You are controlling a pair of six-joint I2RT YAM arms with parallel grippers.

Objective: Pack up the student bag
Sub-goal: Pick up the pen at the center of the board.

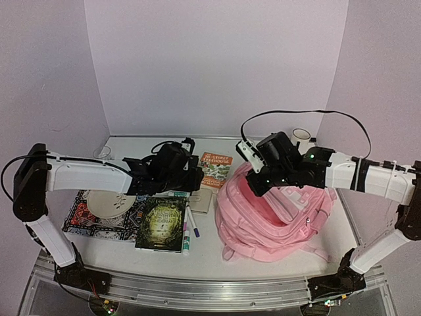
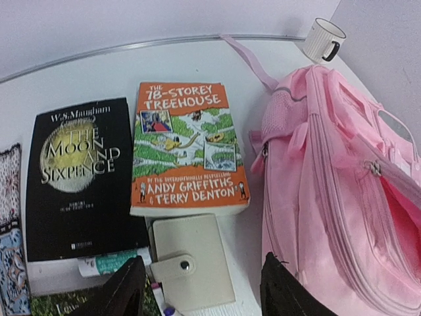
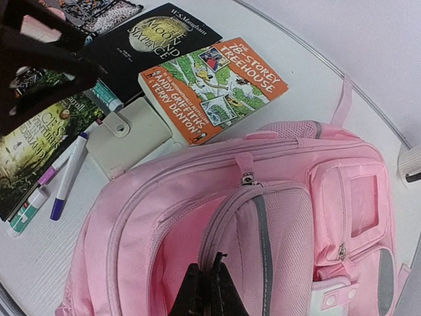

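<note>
- Robot lab test booth, not a home: plain pale walls (image 1: 217,66) close round a white table (image 1: 204,263).
- Robot arms (image 1: 85,174) bolted to a metal rail (image 1: 197,289), loose black cable (image 1: 296,113).
- Staged props: orange book (image 2: 187,148), pink backpack (image 1: 276,224), mug (image 2: 323,39).

The student bag (image 2: 329,197) lies right of the wallet (image 2: 191,263) and Treehouse book (image 2: 187,148) — mug (image 2: 323,39) behind it.

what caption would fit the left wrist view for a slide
Open left gripper above a cream snap wallet, beside the 78-Storey Treehouse book and the pink student bag.
</note>
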